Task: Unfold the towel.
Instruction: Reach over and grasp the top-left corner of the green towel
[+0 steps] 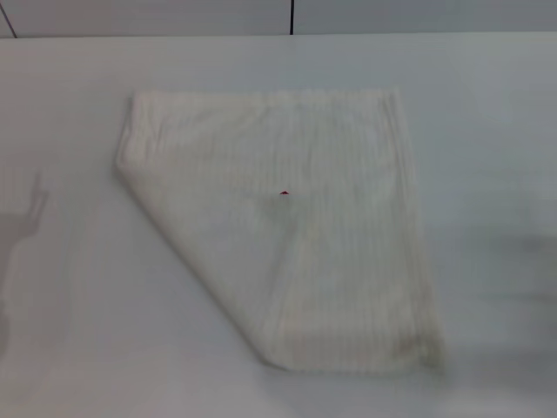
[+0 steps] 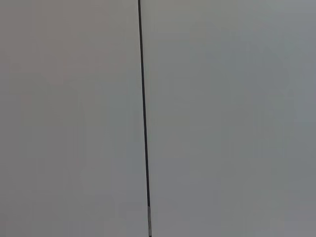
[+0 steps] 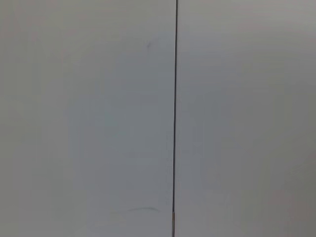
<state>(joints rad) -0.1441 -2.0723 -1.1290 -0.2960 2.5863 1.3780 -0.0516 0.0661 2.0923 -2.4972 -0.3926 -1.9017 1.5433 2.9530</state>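
The cream-white towel lies flat on the white table in the head view. One corner is folded over diagonally, so its near-left edge runs as a slanted fold. A tiny red tag shows near the middle, at the tip of the folded corner. Faint ribbed stripes run across the cloth. Neither gripper shows in any view. Both wrist views show only a plain grey surface with a thin dark seam.
The table's far edge meets a grey wall with a dark vertical seam. A faint shadow falls on the table at the left. Bare table surface surrounds the towel on all sides.
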